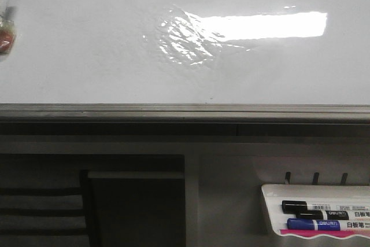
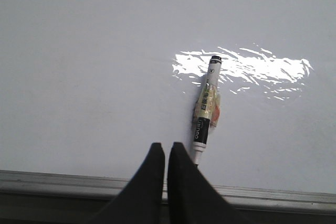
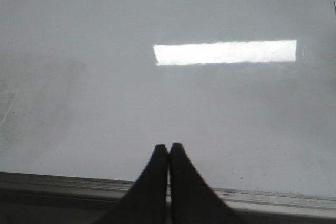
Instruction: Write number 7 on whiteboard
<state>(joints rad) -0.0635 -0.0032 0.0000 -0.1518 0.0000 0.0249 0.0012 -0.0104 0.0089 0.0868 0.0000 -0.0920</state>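
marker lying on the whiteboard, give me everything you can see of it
The marker is a slim white barrel with black bands at both ends and a black printed section. Yellowish, crumpled tape with a reddish patch wraps its middle. It lies flat on the whiteboard, near the left gripper, untouched. In the front view it sits at the far left edge.

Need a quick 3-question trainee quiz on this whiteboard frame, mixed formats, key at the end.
1. True or false: a 7 is already drawn on the whiteboard.
2. Multiple choice: the taped marker on the board is A) held by the left gripper, B) lying free beside the left gripper, C) in the marker tray.
3. Fill in: the tray holds one black marker and one ____ marker.

Key:
1. False; no mark shows in any view.
2. B; both the left gripper and the right gripper are shut and hold nothing.
3. Blue.
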